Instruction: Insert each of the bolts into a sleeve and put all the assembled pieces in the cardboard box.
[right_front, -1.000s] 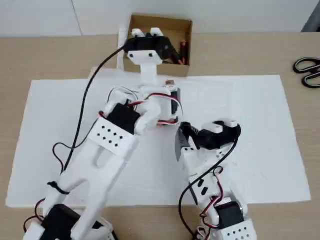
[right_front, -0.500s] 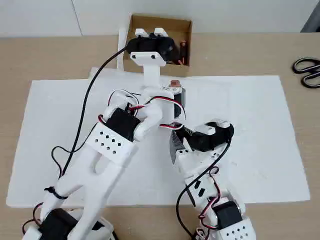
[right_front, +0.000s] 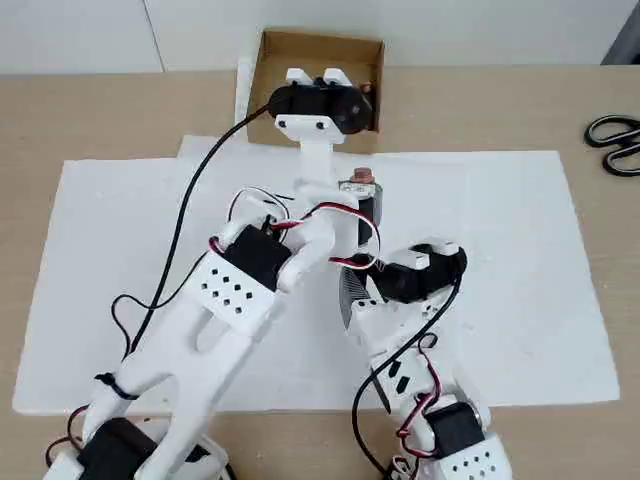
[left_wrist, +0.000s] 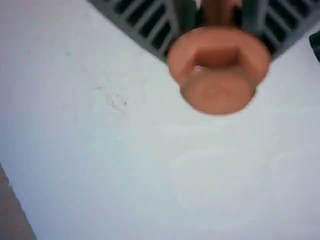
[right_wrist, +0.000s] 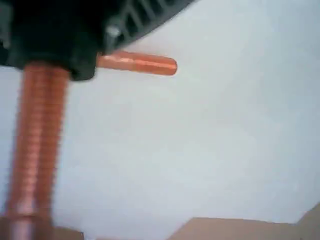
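1. At the left, the left arm (right_front: 225, 300) stretches across the white sheet (right_front: 100, 260) toward the back of the desk (right_front: 60, 110).
2. The cardboard box (right_front: 256, 70) stands at the desk's far edge, just beyond the sheet. The arm's black wrist part hangs over the box's front.
3. The left jaws are clamped on an orange bolt (right_front: 359, 179), held over the sheet just short of the box. In the left wrist view its hex head (left_wrist: 217, 70) faces us between the grey ribbed jaws.
4. The right arm (right_front: 400, 335) holds the right jaws low over the middle of the sheet, near the left jaws. We cannot tell whether they are apart or together.
5. In the right wrist view a threaded bolt (right_wrist: 37, 140) runs out from a black piece (right_wrist: 45, 35), and a second orange shaft (right_wrist: 137, 64) juts out beside it.
6. Scissors (right_front: 615, 140) lie at the desk's far right, off the sheet.
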